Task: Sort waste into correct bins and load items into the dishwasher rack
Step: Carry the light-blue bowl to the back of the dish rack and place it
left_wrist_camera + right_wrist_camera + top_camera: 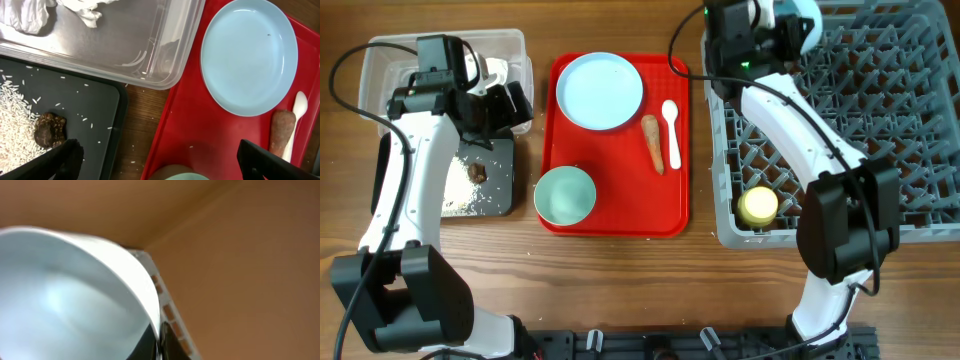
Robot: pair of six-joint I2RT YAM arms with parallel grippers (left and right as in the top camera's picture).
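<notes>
**Seat the white bowl between the pegs at the rack's far corner**

The right gripper [782,38] is pinching the rim of the small white bowl [65,295]. One dark finger shows against the bowl's wall in the wrist view. The bowl is tilted and held over the far left corner of the dishwasher rack [880,120]; whether it touches the pegs cannot be told.

To do this well, I would lower it on edge so the wall slips between two peg rows, clear of the rack's side. The gripper should let go only once the pegs carry the bowl.

The yellow cup [758,205] sits in the rack's near left corner, well apart.

The left gripper [505,105] is spread wide and empty, above the gap between the black tray [100,110] and the red serving tray [175,115]. The red tray holds the pale blue plate [600,90], the light-teal bowl [565,194], the white spoon [671,120] and the carrot-like root [653,143].
</notes>
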